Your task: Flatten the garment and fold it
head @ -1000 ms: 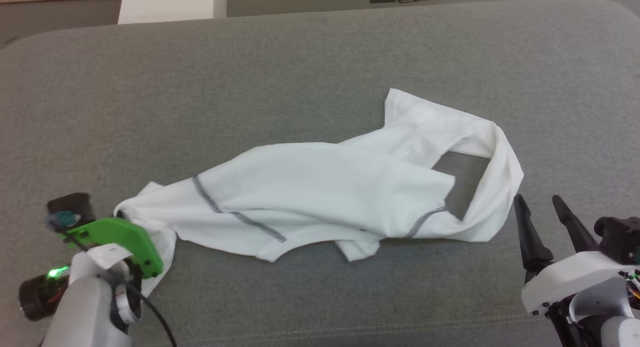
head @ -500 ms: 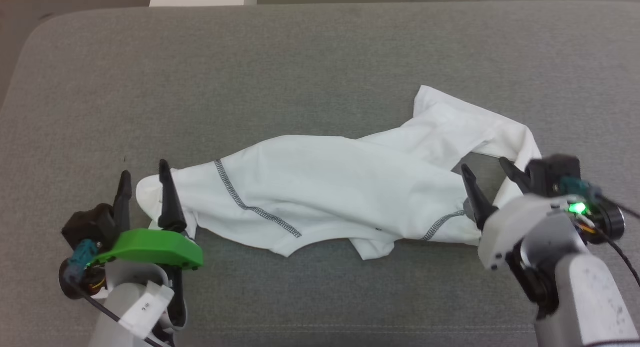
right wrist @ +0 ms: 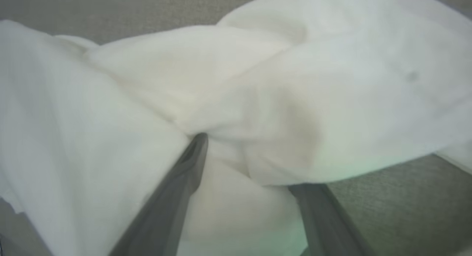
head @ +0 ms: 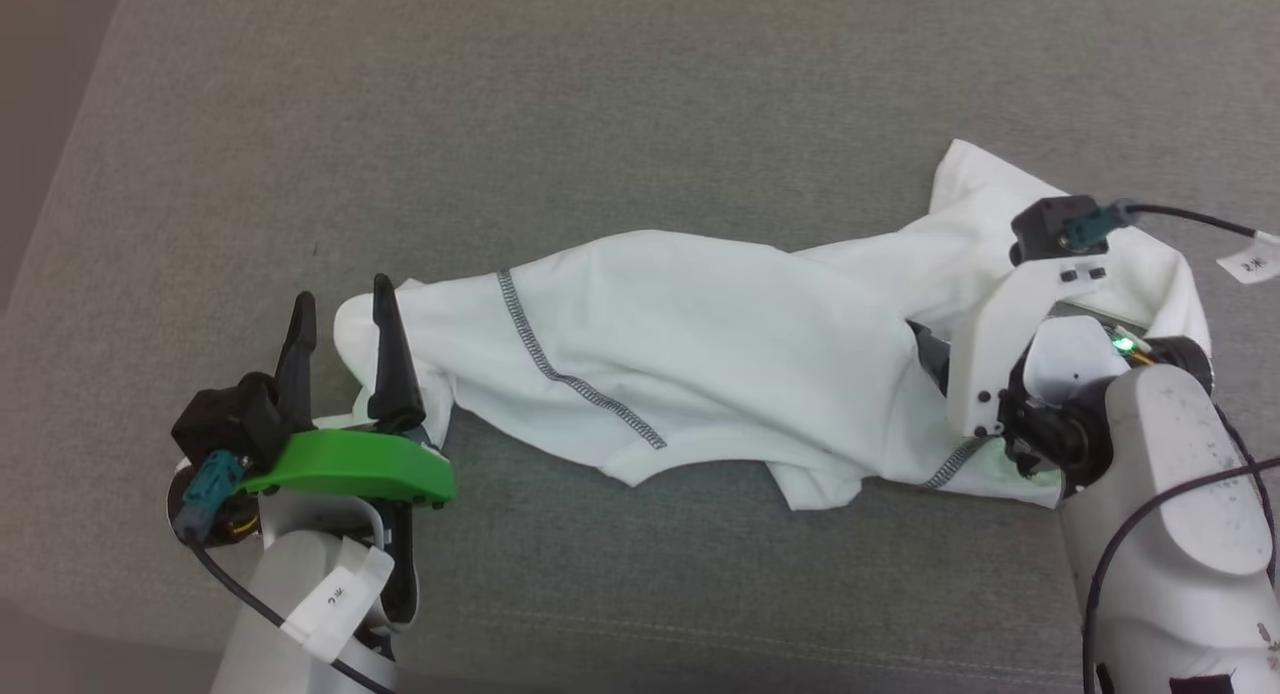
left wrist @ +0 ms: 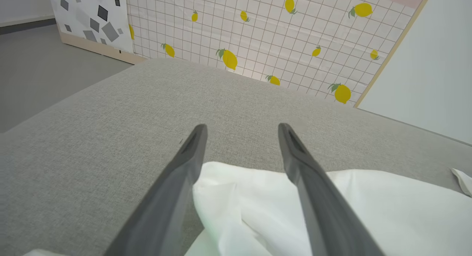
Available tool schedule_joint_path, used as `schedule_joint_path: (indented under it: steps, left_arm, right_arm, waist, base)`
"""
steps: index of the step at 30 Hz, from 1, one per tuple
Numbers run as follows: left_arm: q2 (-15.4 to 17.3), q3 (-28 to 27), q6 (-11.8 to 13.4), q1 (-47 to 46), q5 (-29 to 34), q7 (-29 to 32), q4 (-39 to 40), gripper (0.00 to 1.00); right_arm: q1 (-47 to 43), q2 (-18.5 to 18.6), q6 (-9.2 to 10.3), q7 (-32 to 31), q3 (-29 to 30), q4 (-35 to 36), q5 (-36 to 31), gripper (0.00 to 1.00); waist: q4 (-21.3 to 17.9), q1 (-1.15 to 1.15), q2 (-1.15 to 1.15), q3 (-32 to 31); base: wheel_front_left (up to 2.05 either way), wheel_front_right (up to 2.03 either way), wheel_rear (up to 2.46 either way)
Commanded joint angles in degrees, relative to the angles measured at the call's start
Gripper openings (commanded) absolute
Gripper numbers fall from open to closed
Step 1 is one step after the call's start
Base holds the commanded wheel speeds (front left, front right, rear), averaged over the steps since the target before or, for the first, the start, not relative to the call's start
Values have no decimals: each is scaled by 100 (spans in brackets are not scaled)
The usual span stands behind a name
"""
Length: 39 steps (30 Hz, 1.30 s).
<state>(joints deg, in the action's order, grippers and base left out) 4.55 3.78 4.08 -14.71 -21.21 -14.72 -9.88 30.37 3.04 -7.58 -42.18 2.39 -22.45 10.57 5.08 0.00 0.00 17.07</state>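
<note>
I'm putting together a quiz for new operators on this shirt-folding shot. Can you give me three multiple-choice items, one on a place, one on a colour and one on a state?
1. In the head view, where is the left tool?
A. At the left end of the garment
B. Over its middle
C. Off the grey cushion

2. What colour is the garment's seam stitching?
A. Red
B. Dark grey
C. Yellow

3. How does the right tool stand?
A. Shut and empty
B. Open, well clear of the cloth
C. Open, with a fold between its fingers

Answers:
1 A: its fingers straddle the cloth's left tip.
2 B: the zigzag line reads dark grey on white.
3 C: in the right wrist view one finger lies on the cloth and the other's tip is hidden under the fold.
</note>
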Motion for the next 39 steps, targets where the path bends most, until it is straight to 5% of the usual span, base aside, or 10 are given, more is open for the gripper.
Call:
schedule_joint_path:
  steps: [1,2,19,26,27,28,29,39]
  left_arm:
    - [-45,-30,-39,-67,78,-26,8,100]
    - [-60,-35,-54,-72,86,-27,4,100]
    - [-164,6,-224,-290,84,-28,-3,100]
    - [-166,148,-151,-420,-69,-28,27,100]
    - [-166,154,-140,-430,-76,-28,33,100]
    - [-166,157,-127,-436,-83,-28,36,100]
    - [-167,158,-120,-438,-86,-28,37,100]
    - [-167,10,-132,-212,15,-28,-71,100]
  right_arm:
    - [155,52,9,34,-11,-25,0,24]
    - [223,103,9,109,-23,-17,-35,0]
    - [3013,579,9,2512,47,-575,-1377,0]
    - [3423,419,9,2214,29,-1535,-1474,0]
    - [3404,405,9,2140,14,-1640,-1446,30]
    - [3363,385,9,2047,-16,-1757,-1384,90]
    - [3326,380,9,1990,-38,-1830,-1326,100]
    - [1968,761,9,2435,-243,-1149,-610,100]
  waist:
    - [152,0,0,128]
    - [172,0,0,132]
    - [574,0,0,502]
    - [704,0,0,734]
    - [703,0,0,746]
    - [694,0,0,755]
    - [683,0,0,758]
    - [290,0,0,268]
  base:
    - [0,0,0]
    - [0,0,0]
    - [0,0,0]
    - [0,0,0]
    - [0,0,0]
    - [0,0,0]
    - [0,0,0]
    - [0,0,0]
